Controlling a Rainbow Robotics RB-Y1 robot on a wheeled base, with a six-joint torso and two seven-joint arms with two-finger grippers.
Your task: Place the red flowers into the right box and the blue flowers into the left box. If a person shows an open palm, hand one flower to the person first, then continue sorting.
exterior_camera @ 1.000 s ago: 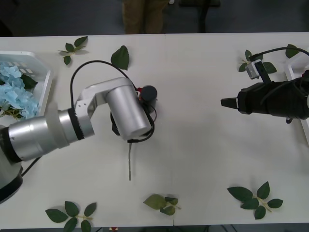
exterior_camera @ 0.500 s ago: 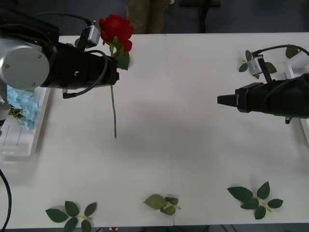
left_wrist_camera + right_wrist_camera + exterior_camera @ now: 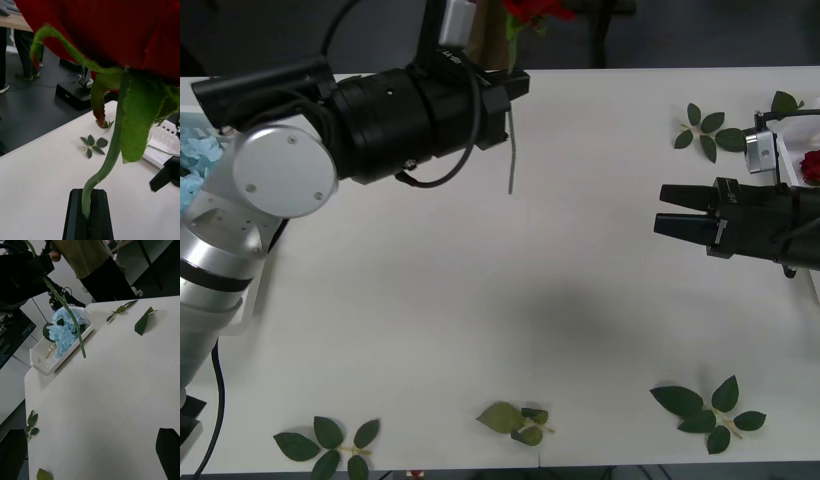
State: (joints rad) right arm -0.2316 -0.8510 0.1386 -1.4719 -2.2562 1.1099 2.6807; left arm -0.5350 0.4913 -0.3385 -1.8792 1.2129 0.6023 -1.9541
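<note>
The rose (image 3: 532,10) has risen from the table and travelled to the far edge; a moment ago it hung beside the left box, now its head sits high at the table's far side, close to the person (image 3: 84,257) standing there. The left gripper (image 3: 89,213) is clamped on the green stem, fingers pressed together around it, with the stem's free end (image 3: 511,160) dangling above the tabletop. Since a red flower belongs in the right box, lifting it like this looks like a hand-over to the open right gripper, and no open palm is visible.

The right gripper (image 3: 667,223) has drawn back a little toward the right box (image 3: 783,150) and hovers over the table with its fingers spread and nothing between them. A red flower (image 3: 811,165) already lies in that box. The left box (image 3: 60,360) holds the blue flowers (image 3: 65,333).

Loose leaf sprigs (image 3: 707,405) lie scattered near the table's edges, none beneath the rose. Nothing blocks the way across to the waiting right gripper.
</note>
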